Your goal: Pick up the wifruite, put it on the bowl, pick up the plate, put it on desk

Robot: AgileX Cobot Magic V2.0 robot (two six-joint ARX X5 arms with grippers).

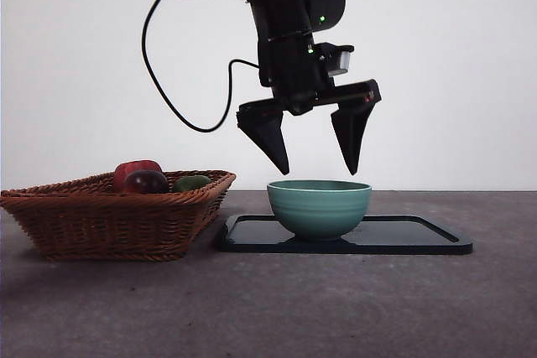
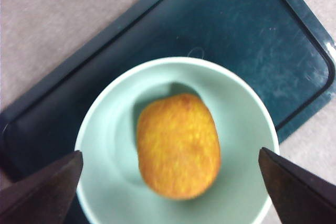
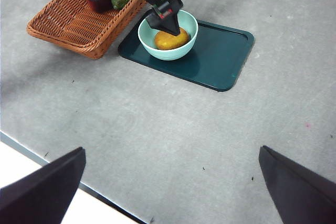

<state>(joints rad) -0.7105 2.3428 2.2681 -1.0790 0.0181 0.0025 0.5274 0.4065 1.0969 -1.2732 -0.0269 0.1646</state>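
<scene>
The wifruite (image 2: 178, 145), a small orange-brown fruit, lies inside the mint-green bowl (image 2: 105, 145). The bowl (image 1: 319, 207) stands on a dark teal plate (image 1: 419, 236) on the grey desk (image 1: 336, 308). My left gripper (image 1: 318, 169) hangs just above the bowl, open and empty, its jaws spread to either side of the fruit. In the front view the bowl's wall hides the fruit. The right wrist view shows the fruit (image 3: 170, 40) in the bowl (image 3: 168, 53) under the left gripper (image 3: 165, 22). My right gripper (image 3: 171, 150) is open and empty, high over the near part of the desk.
A wicker basket (image 1: 109, 215) stands left of the plate, holding a red fruit (image 1: 134, 169), a dark purple fruit (image 1: 147, 180) and a green fruit (image 1: 191, 182). The plate (image 3: 220, 61) extends to the right of the bowl. The desk's near edge (image 3: 63, 169) shows in the right wrist view.
</scene>
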